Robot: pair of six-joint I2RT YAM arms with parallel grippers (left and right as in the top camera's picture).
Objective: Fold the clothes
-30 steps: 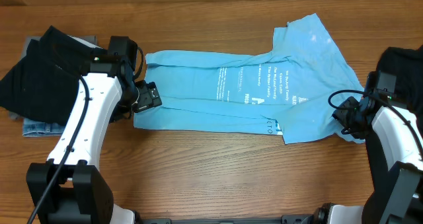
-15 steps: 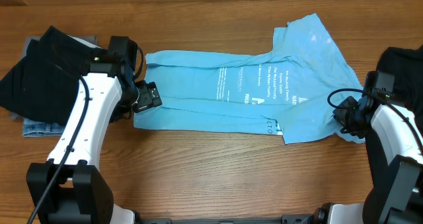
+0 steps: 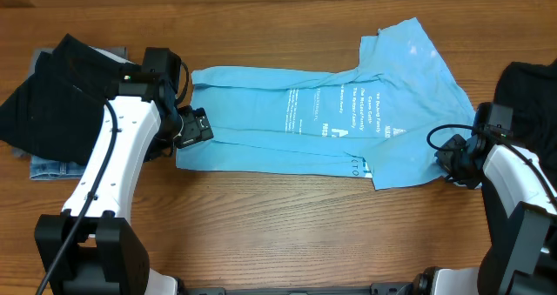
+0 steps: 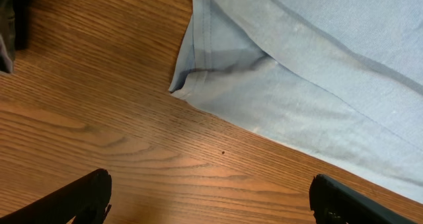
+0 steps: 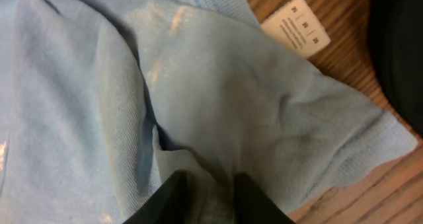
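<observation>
Closing on the shirt [image 5: 218, 105] near its collar, right gripper [image 5: 210, 181] is partly open. Left gripper [image 4: 210, 184] hangs wide open over table [image 4: 99, 118], beside hem.

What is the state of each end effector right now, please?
Left end effector: open, holding nothing.
Right end effector: partly open, closing on a fold of the T-shirt.

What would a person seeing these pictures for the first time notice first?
The light blue T-shirt, partly folded lengthwise with pale lettering up, lies across the wooden table. The right gripper is closing on its cloth at the right end, while the left gripper stands open near the shirt's left corner. Dark garments are piled at the far left.
</observation>
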